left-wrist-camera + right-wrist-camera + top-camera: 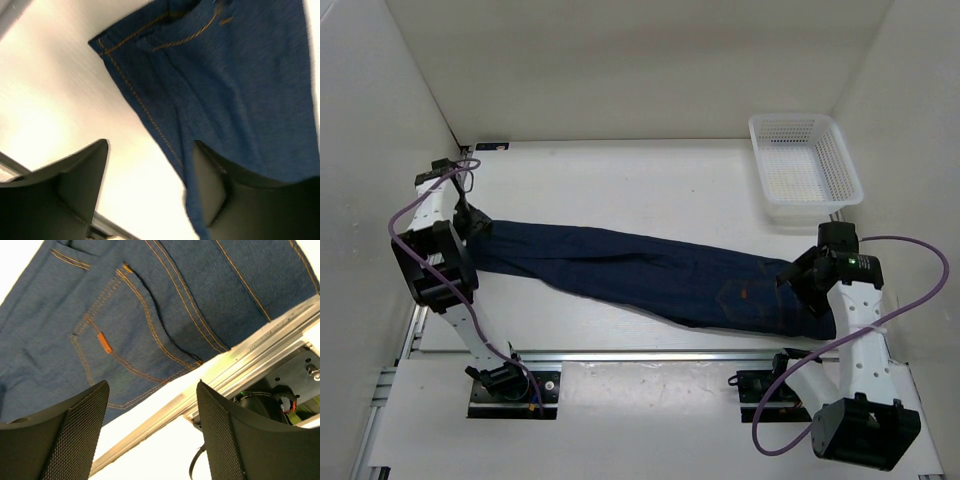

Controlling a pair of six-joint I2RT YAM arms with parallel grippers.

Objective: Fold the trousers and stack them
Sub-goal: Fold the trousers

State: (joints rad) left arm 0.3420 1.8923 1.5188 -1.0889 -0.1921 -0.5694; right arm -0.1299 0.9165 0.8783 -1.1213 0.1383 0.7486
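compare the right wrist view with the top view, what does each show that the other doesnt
Only right wrist: the orange-stitched back pocket of the trousers, seen in detail.
Only top: the white basket at the far right, the left arm, and the trousers stretched full length across the table.
Both: the dark denim and the metal rail along the near table edge.

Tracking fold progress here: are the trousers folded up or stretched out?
Stretched out: the trousers lie full length across the table, hems left, waist right.
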